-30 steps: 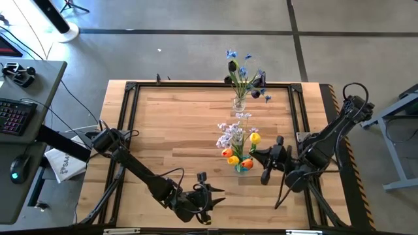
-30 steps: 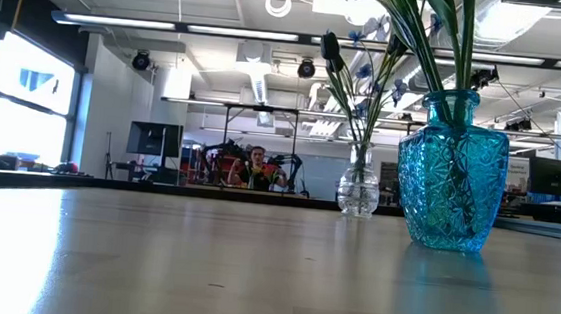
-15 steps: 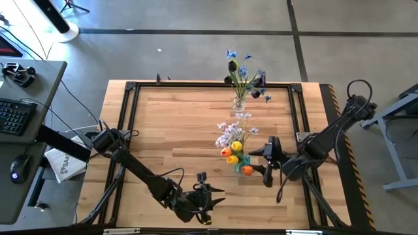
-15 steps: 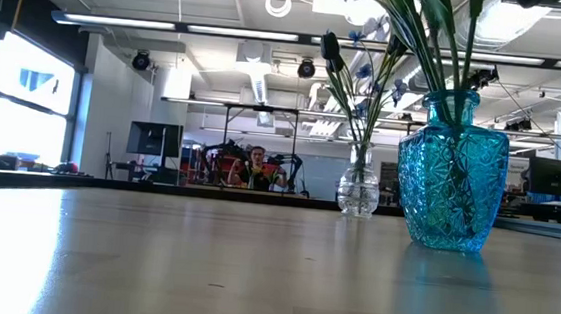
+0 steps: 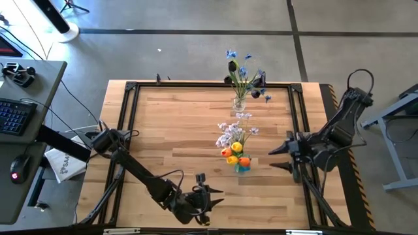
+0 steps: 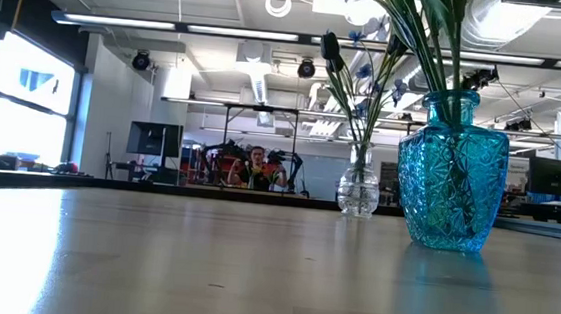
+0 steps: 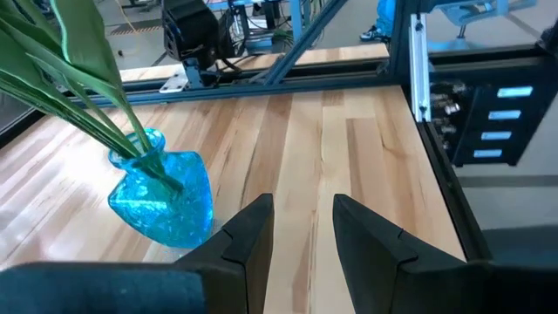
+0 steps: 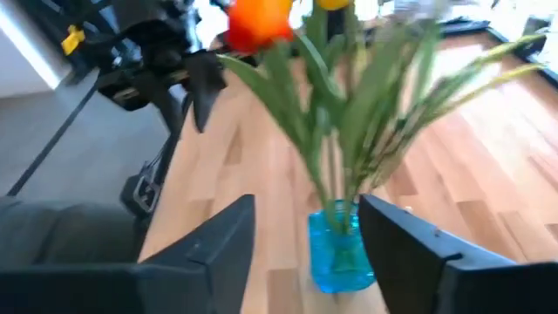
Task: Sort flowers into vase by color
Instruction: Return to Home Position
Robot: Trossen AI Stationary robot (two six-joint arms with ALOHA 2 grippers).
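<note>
A blue glass vase (image 5: 242,167) stands right of the table's middle, holding yellow, orange and pale lilac flowers (image 5: 234,145) by their stems; it also shows in the low view (image 6: 452,171). A clear vase (image 5: 240,103) at the far edge holds blue and near-black flowers (image 5: 241,68). My right gripper (image 5: 273,158) stands open just right of the blue vase (image 8: 340,253), fingers pointing at it, apart from it. An orange flower head (image 8: 260,19) is in the bunch. My left gripper (image 5: 212,196) waits open at the near edge, with the blue vase (image 7: 166,196) ahead of it.
A black frame rail (image 5: 130,130) runs around the wooden tabletop. The left half of the table (image 5: 176,130) is bare wood. A desk with a keyboard (image 5: 16,114) stands off the table's left. A person (image 6: 256,165) sits far back in the room.
My right gripper has opened beside the blue vase, let go of an orange flower and drawn back toward the table's right edge, tipping more level. The orange head has swung in closer to the other flowers in the blue vase.
</note>
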